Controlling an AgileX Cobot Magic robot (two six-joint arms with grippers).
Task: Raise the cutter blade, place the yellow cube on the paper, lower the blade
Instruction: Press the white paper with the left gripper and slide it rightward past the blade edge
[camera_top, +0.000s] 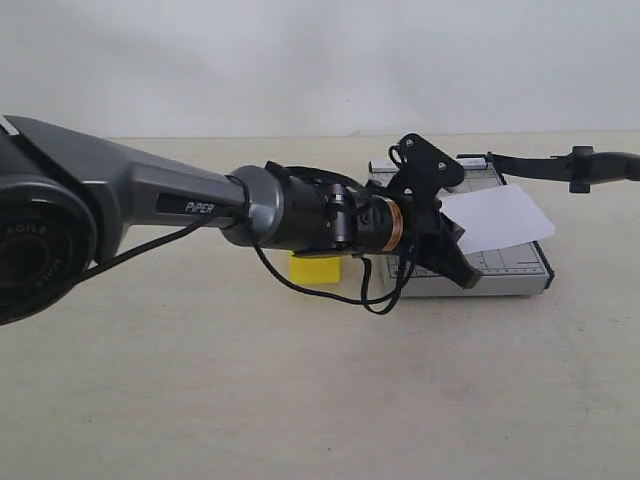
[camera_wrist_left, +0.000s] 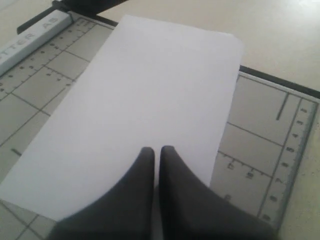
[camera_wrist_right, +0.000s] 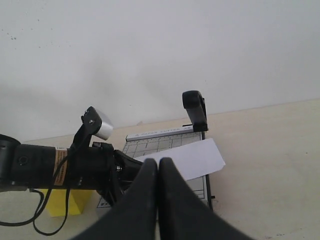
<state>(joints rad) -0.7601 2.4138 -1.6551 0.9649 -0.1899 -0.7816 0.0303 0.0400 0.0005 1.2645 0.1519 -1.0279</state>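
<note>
The cutter blade is raised off the grey gridded base; in the right wrist view its handle stands up at the far side. The white paper lies slanted on the base, one end past the edge. My left gripper is shut, its tips low over the paper's near part; I cannot tell if they touch it. The yellow cube sits on the table left of the base, partly hidden behind the left arm. My right gripper is shut on nothing, well back from the cutter.
The left arm stretches across the table from the left. A loose black cable hangs under its wrist. A white wall closes the back. The cube is near the base's corner.
</note>
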